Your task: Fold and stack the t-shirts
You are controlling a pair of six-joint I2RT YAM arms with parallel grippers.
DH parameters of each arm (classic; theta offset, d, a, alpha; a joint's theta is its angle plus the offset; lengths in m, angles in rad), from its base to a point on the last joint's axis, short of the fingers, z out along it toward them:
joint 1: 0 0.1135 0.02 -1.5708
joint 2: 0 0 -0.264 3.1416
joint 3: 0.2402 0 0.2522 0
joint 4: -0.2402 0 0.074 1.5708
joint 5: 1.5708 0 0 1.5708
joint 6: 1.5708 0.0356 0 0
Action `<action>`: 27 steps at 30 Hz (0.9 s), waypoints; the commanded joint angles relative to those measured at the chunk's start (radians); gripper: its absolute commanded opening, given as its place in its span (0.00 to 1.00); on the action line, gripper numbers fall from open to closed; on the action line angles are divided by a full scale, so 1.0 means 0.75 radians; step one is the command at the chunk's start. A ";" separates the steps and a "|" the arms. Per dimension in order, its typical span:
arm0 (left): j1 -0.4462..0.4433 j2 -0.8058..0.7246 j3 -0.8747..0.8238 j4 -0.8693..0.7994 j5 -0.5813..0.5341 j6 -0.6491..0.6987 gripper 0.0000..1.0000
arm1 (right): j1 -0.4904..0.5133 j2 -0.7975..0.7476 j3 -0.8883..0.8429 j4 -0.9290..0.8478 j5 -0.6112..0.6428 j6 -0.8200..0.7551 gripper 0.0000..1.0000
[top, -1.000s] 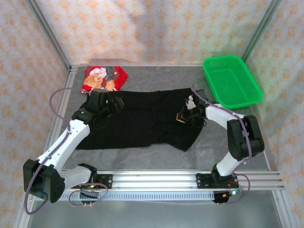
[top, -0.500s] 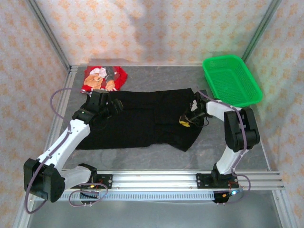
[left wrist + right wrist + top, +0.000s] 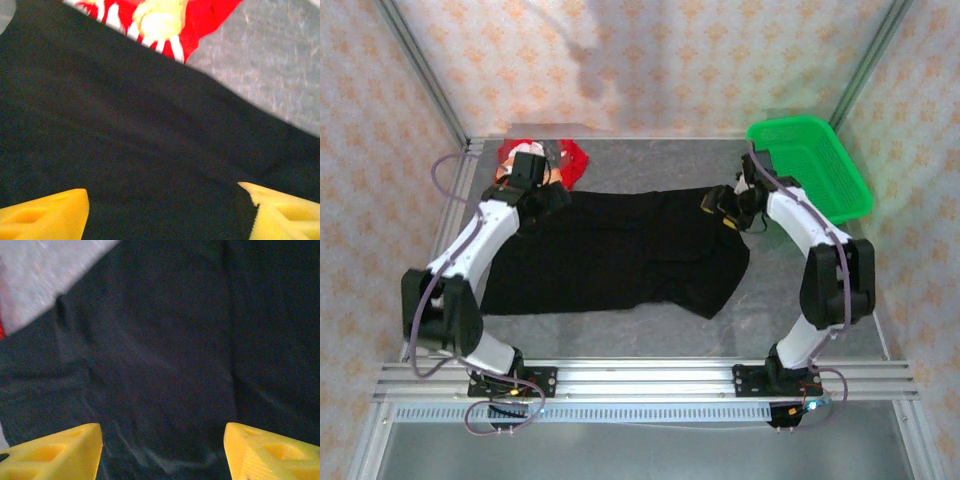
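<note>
Black shirt (image 3: 620,250): spread flat across the middle of the worktop (image 3: 650,335), long side running left to right; same place and much the same outline as a second ago.
Red shirt (image 3: 578,156): crumpled at the far left, touching the black shirt's far edge; more of it hidden behind the left arm than before. In the left wrist view (image 3: 210,15), at the top edge, the black cloth (image 3: 125,130) just below it.
Left gripper (image 3: 542,192): a second ago over the shirt's left part, nearer the middle; now slightly farther toward the far side, at the red shirt's near edge, elbow moved inward and toward the far side.
Left jaws: released, yellow fingers (image 3: 45,212) wide apart over black cloth, nothing between them (image 3: 162,190).
Right gripper (image 3: 718,212): a second ago over the shirt's right half, half a second ago a little farther out; now at the far-right corner, near the basket (image 3: 820,185).
Right jaws: released, fingers (image 3: 55,452) standing well apart above flat black cloth (image 3: 165,340), gripping nothing (image 3: 162,429).
Basket: green, at the far right, not moved.
Stack: not begun, the two shirts side by side, neither on the other.
</note>
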State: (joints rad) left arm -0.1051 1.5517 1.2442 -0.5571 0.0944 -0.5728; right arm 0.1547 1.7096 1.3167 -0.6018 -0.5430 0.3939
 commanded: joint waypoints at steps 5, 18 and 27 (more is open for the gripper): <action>0.182 0.347 0.157 0.144 0.130 0.040 0.66 | 0.021 0.393 0.208 0.197 0.169 0.117 0.62; 0.321 0.670 0.198 0.151 0.060 0.019 0.55 | 0.017 0.674 0.448 -0.012 0.559 0.164 0.59; 0.350 0.745 0.308 0.129 0.073 0.044 0.58 | 0.011 0.772 0.625 -0.105 0.718 0.152 0.58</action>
State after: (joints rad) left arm 0.1387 2.0651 1.4406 -0.4301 0.1715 -0.5510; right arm 0.1711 2.2475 1.7603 -0.6052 -0.1059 0.5018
